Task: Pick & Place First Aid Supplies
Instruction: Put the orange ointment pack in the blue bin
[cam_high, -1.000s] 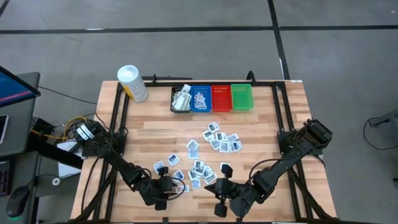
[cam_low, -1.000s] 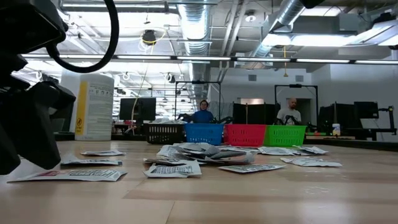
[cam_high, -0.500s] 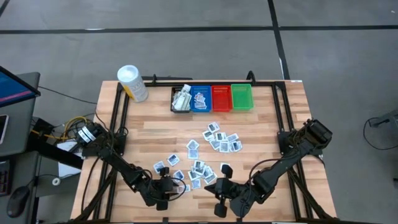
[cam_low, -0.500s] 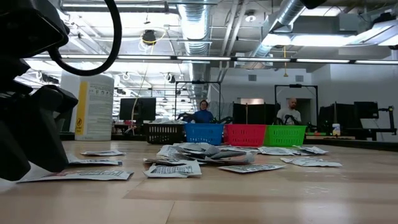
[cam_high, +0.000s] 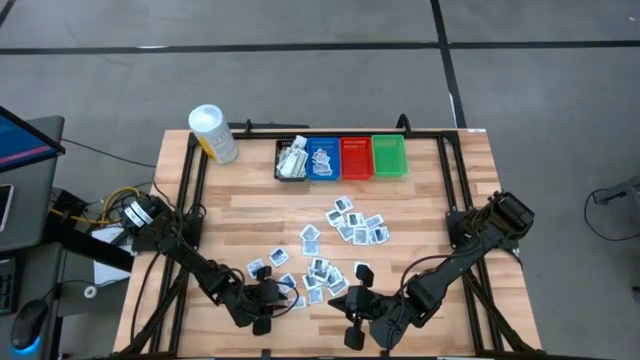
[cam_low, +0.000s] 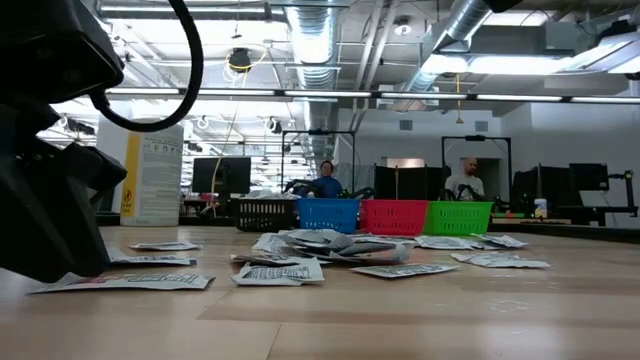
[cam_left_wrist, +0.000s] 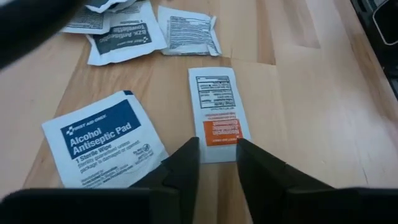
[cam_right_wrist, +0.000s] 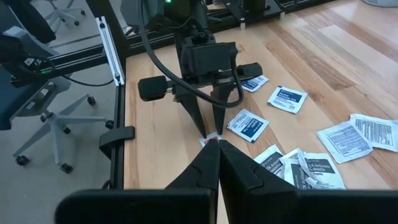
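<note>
Many first aid supplies, small flat packets (cam_high: 345, 225), lie scattered over the wooden table. One narrow white packet with an orange block (cam_left_wrist: 216, 109) lies flat near the table's near left part. My left gripper (cam_left_wrist: 217, 146) slants down at that packet's near end, with a gap between its fingers. It also shows in the high view (cam_high: 283, 299) and the right wrist view (cam_right_wrist: 208, 127). A blue alcohol pad packet (cam_left_wrist: 102, 146) lies beside it. My right gripper (cam_high: 355, 300) hovers shut above the near edge, holding nothing. My left gripper comes slanting down from the table's left and near side. Its two fingertips (cam_left_wrist: 186, 158) stand at the two near corners of the orange-marked packet's near end (cam_left_wrist: 217, 152) and overlap its edges. The packet lies flat on the table. I cannot tell whether it is pinched.
Black (cam_high: 291, 160), blue (cam_high: 322, 158), red (cam_high: 355, 157) and green (cam_high: 388, 156) bins stand in a row at the table's far edge. A white tub (cam_high: 213, 133) stands at the far left corner. Bare wood shows at the near right. People sit in the room behind.
My left gripper has sunk a little toward the table, onto the near end of the orange-marked packet. My right gripper has kept still.
</note>
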